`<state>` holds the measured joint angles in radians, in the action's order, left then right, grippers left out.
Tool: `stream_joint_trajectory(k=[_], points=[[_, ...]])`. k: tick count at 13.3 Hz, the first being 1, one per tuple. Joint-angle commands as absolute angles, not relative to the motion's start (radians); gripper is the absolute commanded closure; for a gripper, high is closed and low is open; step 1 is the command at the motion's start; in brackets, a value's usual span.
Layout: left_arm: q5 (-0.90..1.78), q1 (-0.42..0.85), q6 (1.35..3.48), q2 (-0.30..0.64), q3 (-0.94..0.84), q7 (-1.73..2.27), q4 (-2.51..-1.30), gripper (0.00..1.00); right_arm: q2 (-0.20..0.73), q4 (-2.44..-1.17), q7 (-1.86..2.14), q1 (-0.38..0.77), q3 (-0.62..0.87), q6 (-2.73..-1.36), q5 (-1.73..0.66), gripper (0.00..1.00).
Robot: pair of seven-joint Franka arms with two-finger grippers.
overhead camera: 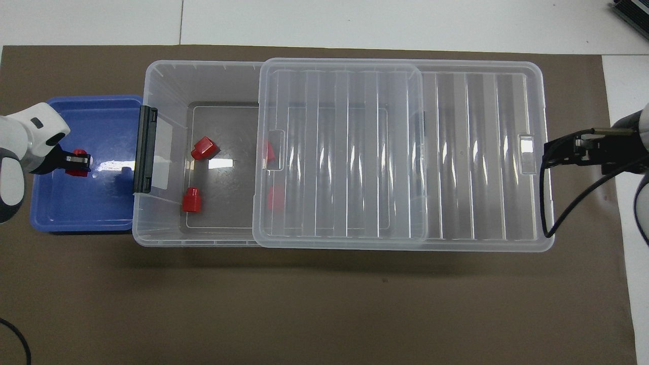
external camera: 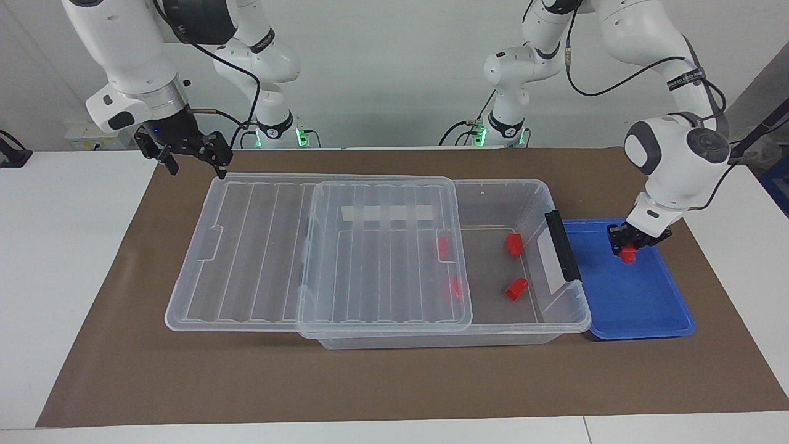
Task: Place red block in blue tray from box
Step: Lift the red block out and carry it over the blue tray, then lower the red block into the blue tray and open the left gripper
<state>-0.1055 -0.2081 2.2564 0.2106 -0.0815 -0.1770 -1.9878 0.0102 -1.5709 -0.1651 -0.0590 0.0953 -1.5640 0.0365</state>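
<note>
My left gripper is shut on a red block and holds it low over the blue tray, which stands against the box's black-handled end toward the left arm's end of the table. The overhead view shows that gripper, block and tray too. The block does not touch the tray floor. The clear box holds two red blocks in its open part and two more under the lid. My right gripper waits, open and empty, over the lid's end.
The ribbed clear lid is slid half off the box toward the right arm's end and overhangs the brown mat. The black clip handle stands between the box opening and the tray. White table lies around the mat.
</note>
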Motion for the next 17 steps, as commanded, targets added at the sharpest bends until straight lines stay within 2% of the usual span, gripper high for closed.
stream_joint_trajectory(k=[1,9,15,16,17], points=[[-0.094,-0.255,2.326,0.156,-0.089,-0.189,-2.088,1.0,0.0,-1.58,-0.183,-0.067,0.101,-1.562,0.044,0.0],[-0.094,-0.245,2.468,0.161,-0.089,-0.184,-2.235,1.0,0.005,-1.575,-0.186,-0.072,0.097,-1.568,0.044,0.0],[-0.094,-0.245,2.476,0.17,-0.089,-0.189,-2.238,1.0,0.003,-1.58,-0.179,-0.08,0.098,-1.566,0.044,0.0],[-0.094,-0.245,2.476,0.172,-0.089,-0.192,-2.235,0.83,0.003,-1.58,-0.179,-0.08,0.098,-1.568,0.043,0.0],[-0.094,-0.244,2.476,0.175,-0.089,-0.189,-2.23,0.43,0.002,-1.583,-0.181,-0.08,0.098,-1.569,0.044,0.0]])
